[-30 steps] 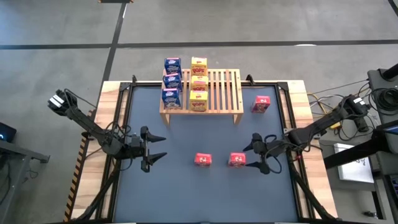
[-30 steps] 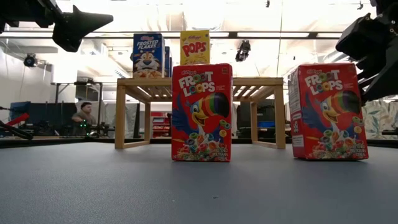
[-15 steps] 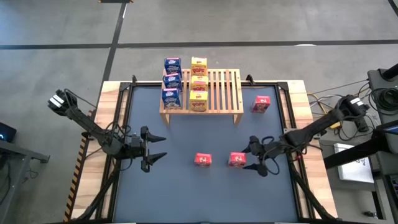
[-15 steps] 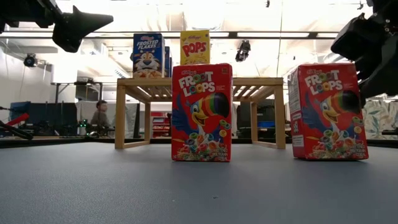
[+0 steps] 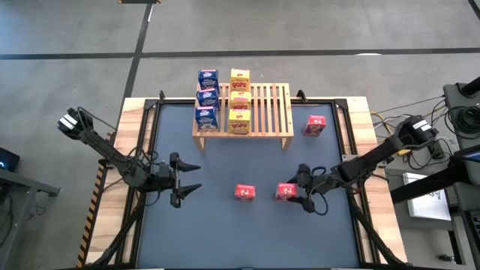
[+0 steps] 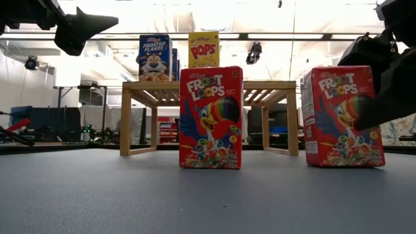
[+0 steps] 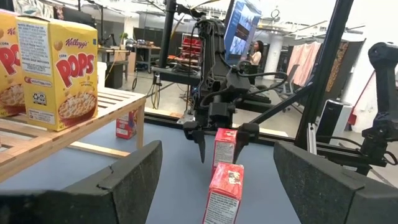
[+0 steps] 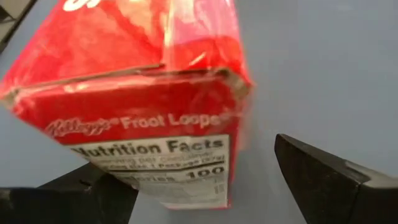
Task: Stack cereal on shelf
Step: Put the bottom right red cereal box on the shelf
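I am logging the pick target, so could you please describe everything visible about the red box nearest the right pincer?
The red box is a small cardboard Froot Loops carton with a toucan on its front and a nutrition panel on one side. It stands upright on the dark table, right of another red box. The open right pincer straddles it; whether the fingers touch it cannot be told.

Overhead, table-level, two wrist-mounted views

Grey concrete floor (image 5: 315, 26) surrounds the table (image 5: 360, 112).

Dark jointed arms, looped cables
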Robot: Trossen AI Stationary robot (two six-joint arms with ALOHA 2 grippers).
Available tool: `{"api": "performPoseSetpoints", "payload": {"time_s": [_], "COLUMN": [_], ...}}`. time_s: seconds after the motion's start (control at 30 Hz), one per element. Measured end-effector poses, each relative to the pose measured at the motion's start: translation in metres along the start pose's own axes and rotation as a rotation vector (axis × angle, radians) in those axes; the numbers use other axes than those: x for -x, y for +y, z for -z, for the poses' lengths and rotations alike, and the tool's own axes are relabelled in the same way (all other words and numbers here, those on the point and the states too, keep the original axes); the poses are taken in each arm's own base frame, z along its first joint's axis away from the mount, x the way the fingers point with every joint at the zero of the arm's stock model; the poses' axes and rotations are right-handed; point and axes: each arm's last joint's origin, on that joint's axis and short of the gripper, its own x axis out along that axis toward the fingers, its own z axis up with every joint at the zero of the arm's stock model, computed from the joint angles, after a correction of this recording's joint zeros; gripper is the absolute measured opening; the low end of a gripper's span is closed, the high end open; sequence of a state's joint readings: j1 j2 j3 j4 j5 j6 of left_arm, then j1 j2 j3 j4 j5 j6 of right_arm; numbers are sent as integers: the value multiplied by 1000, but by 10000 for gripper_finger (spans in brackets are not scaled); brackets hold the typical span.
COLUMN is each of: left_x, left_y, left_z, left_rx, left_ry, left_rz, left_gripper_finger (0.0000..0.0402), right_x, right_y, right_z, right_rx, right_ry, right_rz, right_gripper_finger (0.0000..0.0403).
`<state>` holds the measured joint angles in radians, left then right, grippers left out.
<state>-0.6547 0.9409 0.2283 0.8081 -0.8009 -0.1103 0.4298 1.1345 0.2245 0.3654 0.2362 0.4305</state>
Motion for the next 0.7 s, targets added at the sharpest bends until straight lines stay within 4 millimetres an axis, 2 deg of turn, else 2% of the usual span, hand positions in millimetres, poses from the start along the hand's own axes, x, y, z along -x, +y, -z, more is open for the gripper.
{"api": "performPoseSetpoints", "payload": {"time_s": [0.47,0.7], "left_x": [0,0], "left_y": [0,0], "left_z": [1,1], "left_rx": [6,7], "left_ry": [9,9], "left_rz": [-1,-1], "left_gripper_finger": [292,292], "right_x": [-6,-6], "right_y": [1,1], "right_z": [2,2], "right_rx": [30,43], "right_ry": [5,6], "right_rz": [-7,-10], "right_gripper_finger": [228,190]}}
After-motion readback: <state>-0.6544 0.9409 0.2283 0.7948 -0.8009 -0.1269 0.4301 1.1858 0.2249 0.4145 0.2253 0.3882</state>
